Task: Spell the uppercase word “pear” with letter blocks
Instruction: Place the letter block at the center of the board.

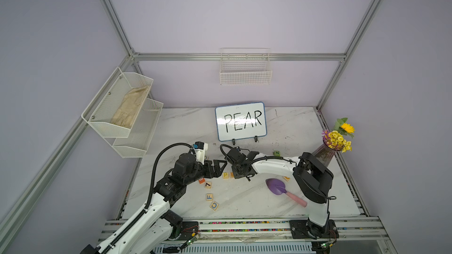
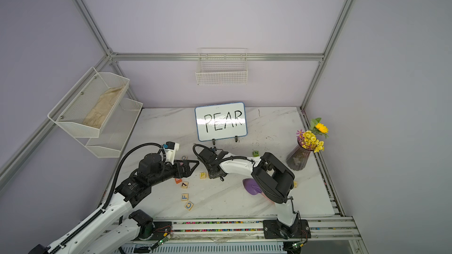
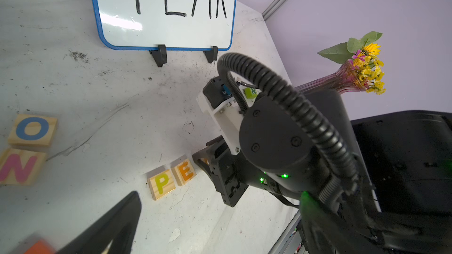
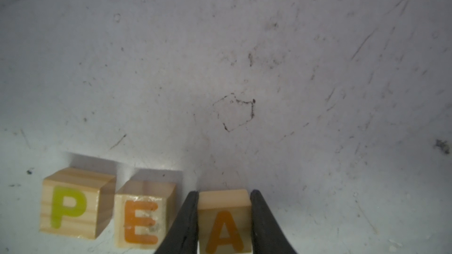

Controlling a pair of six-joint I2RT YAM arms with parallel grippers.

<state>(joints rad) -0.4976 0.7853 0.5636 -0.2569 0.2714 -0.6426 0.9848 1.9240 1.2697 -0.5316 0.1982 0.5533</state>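
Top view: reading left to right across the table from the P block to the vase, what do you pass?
P block → E block → right gripper, shut on the A block → purple trowel → vase of flowers. The green N block overlaps the trowel's span, so I leave it out.

The P block is pale grained wood, the table scuffed matt white, the whiteboard glossy.
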